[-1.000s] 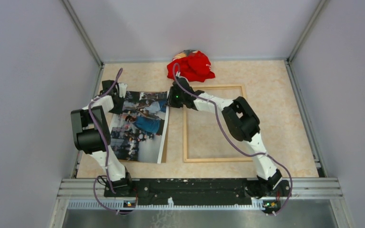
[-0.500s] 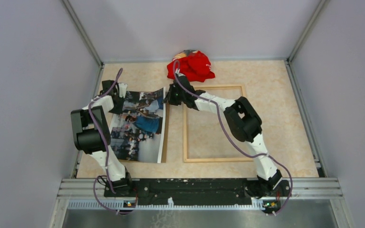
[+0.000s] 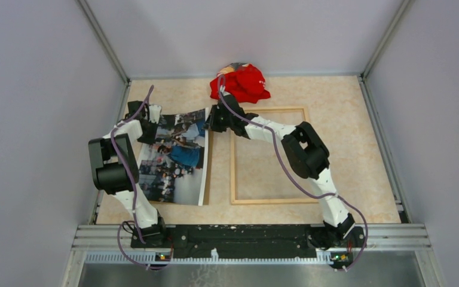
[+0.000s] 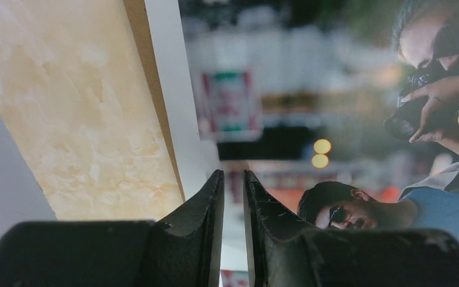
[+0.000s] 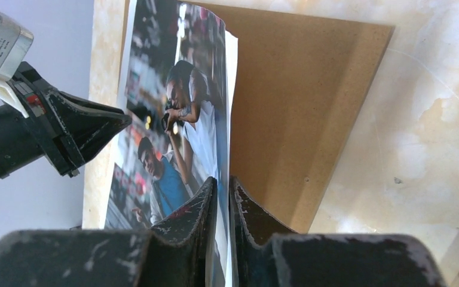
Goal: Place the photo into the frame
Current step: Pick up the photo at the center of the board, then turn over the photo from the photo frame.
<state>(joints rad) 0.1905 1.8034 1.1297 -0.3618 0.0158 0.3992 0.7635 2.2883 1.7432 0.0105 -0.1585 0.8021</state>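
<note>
Photo lies on the brown backing board, just left of the frame. My right gripper pinches its far right edge, holding that corner curled up off the board. My left gripper, nearly closed, rests on the white border at its left edge, pinching nothing.

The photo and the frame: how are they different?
The photo is a solid colourful sheet; the frame is just a light-wood outline with table showing through. The photo's edge is pinched up by the right gripper; the frame lies flat. Both are rectangles.
</note>
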